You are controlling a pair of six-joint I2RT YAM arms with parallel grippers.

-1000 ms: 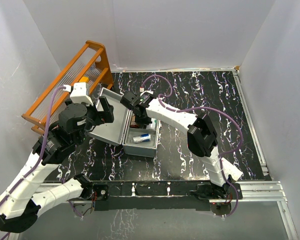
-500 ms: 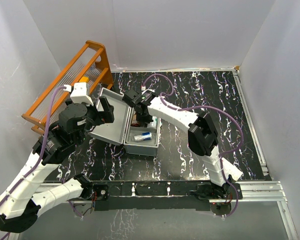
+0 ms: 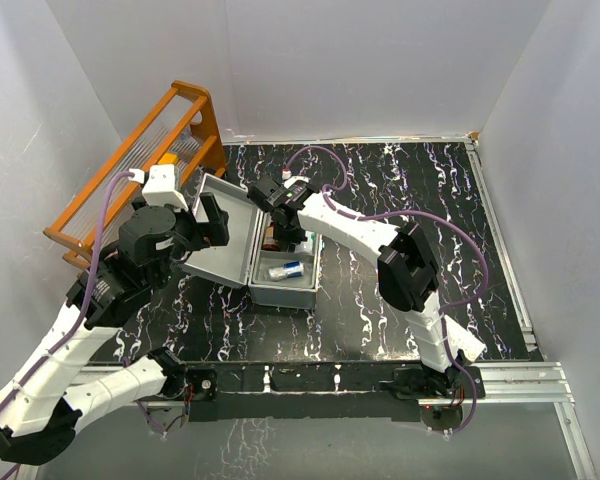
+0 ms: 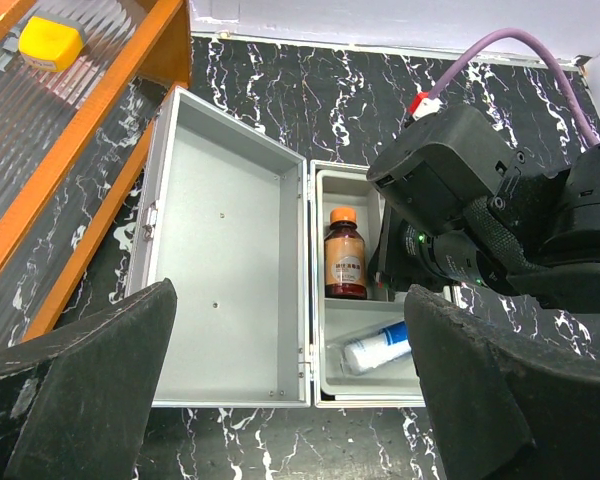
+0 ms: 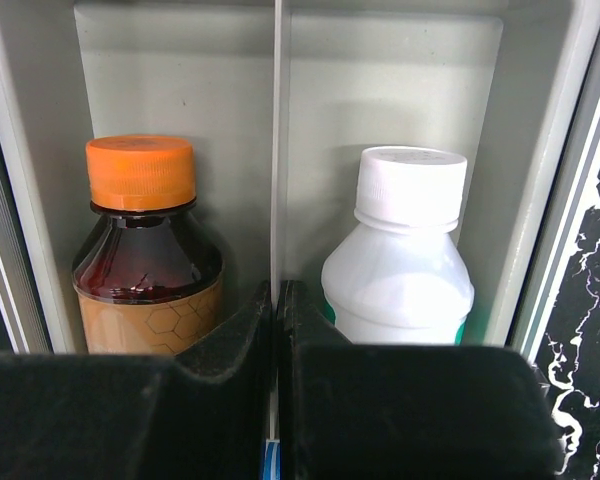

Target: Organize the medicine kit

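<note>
A grey medicine case [image 3: 280, 297] lies open on a black, white-veined bench [image 3: 420, 200], its lid [image 3: 220, 235] folded out to the left. Inside, a brown bottle with an orange cap [image 5: 145, 250] and a white bottle [image 5: 405, 270] sit in neighbouring far compartments, split by a thin divider [image 5: 277, 150]. A white tube with a blue cap [image 4: 380, 347] lies in the near compartment.

The right claw [image 5: 278, 300] is down in the case with its fingers pressed together, the thin divider pinched between them. The left claw [image 4: 290, 300] hangs above the lid, fingers spread wide and holding nothing. A wooden rack [image 3: 170, 130] stands beyond the lid.

Likely risks: the closed right claw could pull on the divider and drag the light case, or knock either bottle – both lie just beside it. Nothing grips the lid, so a jolt could swing it.

Compared with a second ago, the right claw and the case have shifted slightly together; the left arm looks almost unchanged.
</note>
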